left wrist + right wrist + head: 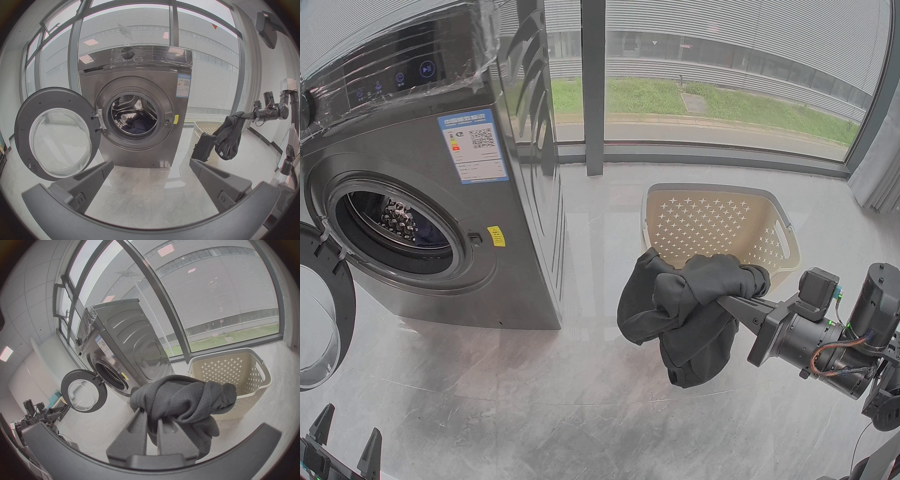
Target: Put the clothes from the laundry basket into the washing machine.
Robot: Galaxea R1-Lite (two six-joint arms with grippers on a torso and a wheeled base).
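Our right gripper (152, 424) is clamping shut on a bunched dark grey garment (681, 312), dangling it by the laundry basket (706, 219), well apart from the washing machine (506, 262). Our left gripper (150, 163) is sitting wide open and empty. We are fearing the hanging folds may snag the drum opening (394, 228) or slip free.

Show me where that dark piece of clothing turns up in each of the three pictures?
Head view: the dark garment hangs right of centre from the right claw, in front of the laundry basket.
Left wrist view: far off, against the laundry basket, beside the washing machine.
Right wrist view: close up, bunched over the right claw.
Shared landmark: the cream laundry basket.
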